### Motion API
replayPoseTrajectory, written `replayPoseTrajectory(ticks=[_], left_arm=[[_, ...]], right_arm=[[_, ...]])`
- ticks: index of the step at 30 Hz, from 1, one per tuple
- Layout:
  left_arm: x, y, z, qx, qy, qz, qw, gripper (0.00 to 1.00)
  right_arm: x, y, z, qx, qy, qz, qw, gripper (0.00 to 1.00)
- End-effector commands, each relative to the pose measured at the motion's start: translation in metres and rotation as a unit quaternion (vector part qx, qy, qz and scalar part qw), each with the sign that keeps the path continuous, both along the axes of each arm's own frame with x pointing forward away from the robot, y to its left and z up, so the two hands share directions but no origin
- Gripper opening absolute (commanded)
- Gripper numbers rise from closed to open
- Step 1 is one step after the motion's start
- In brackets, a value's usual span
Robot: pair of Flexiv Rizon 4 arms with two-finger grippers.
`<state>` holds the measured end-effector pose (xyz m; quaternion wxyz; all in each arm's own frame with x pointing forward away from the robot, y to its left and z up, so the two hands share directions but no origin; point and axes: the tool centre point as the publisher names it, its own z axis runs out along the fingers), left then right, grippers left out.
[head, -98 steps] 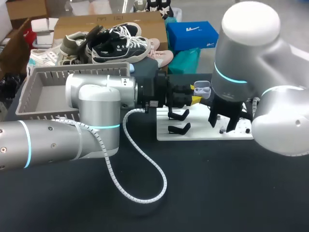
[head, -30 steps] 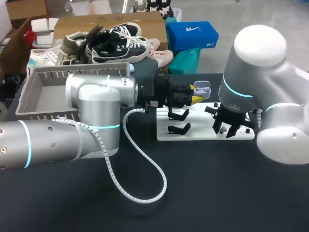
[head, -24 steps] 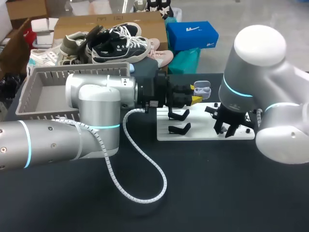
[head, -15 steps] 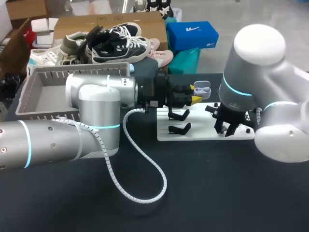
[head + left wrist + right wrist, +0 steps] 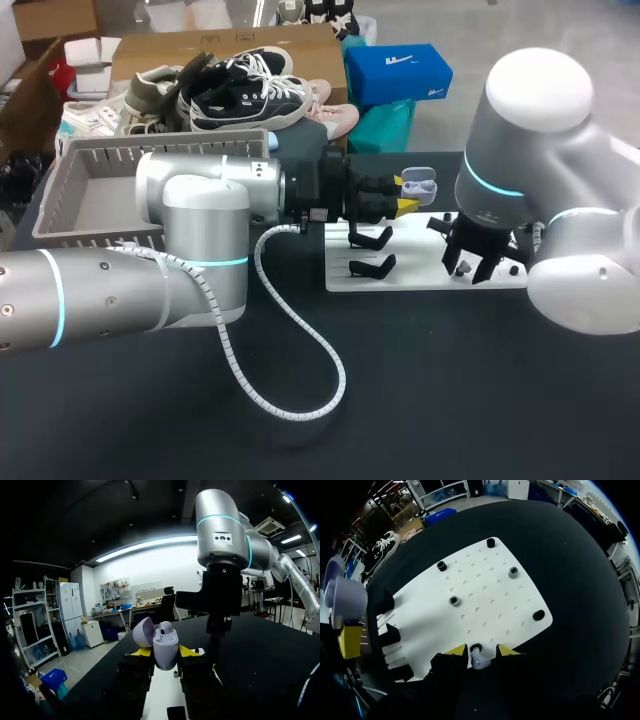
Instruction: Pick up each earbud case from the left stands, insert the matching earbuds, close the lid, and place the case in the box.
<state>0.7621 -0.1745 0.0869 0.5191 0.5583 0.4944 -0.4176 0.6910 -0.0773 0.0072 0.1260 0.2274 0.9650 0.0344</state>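
Observation:
My left gripper (image 5: 164,653) is shut on a lilac earbud case (image 5: 165,649), held upright above the white board; its lid (image 5: 142,632) is open and one earbud sits inside. In the head view that case (image 5: 418,186) hangs beyond the left gripper (image 5: 403,200), over the board's far edge. My right gripper (image 5: 481,651) points down at the white board (image 5: 485,600), open, with a pale earbud (image 5: 478,661) standing in a black holder between its fingers. The head view puts the right gripper (image 5: 468,266) low over the board's right part.
Three black stands (image 5: 370,238) sit empty on the board's left side. Several black pegs (image 5: 454,600) dot the board. A grey basket (image 5: 62,190) stands at the far left behind my left arm. A white coiled cable (image 5: 300,350) loops over the dark table.
Compared with about three seconds ago, the right arm has moved right and dropped to the board. Over the last second it has barely shifted. The left arm holds still with the case.

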Motion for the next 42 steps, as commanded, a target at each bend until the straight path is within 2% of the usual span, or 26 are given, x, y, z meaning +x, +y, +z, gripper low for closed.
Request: replayPoseTrajectory(ticks=[1, 20, 24, 25, 26, 28, 34, 42], left_arm=[[0.0, 0.0, -0.001, -0.001, -0.001, 0.0, 1.0, 0.0], [0.0, 0.0, -0.001, -0.001, -0.001, 0.0, 1.0, 0.0], [0.0, 0.0, -0.001, -0.001, -0.001, 0.0, 1.0, 0.0], [0.0, 0.0, -0.001, -0.001, -0.001, 0.0, 1.0, 0.0], [0.0, 0.0, -0.001, -0.001, -0.001, 0.0, 1.0, 0.0], [0.0, 0.0, -0.001, -0.001, -0.001, 0.0, 1.0, 0.0], [0.0, 0.0, -0.001, -0.001, -0.001, 0.0, 1.0, 0.0], [0.0, 0.0, -0.001, -0.001, -0.001, 0.0, 1.0, 0.0]], right_arm=[[-0.005, -0.003, 0.005, 0.0, -0.008, -0.003, 1.0, 0.34], [-0.003, -0.003, 0.005, 0.003, -0.013, -0.002, 1.0, 0.25], [-0.002, -0.002, 0.005, 0.003, -0.012, -0.001, 1.0, 0.17], [-0.002, -0.002, 0.005, 0.004, -0.012, -0.001, 1.0, 0.13], [-0.002, -0.002, 0.005, 0.003, -0.012, -0.001, 1.0, 0.04], [-0.002, -0.001, 0.005, 0.003, -0.012, 0.0, 1.0, 0.0], [-0.005, 0.0, 0.009, 0.005, -0.014, 0.0, 1.0, 0.0], [-0.016, -0.003, 0.03, 0.005, -0.035, -0.002, 0.999, 0.0]])
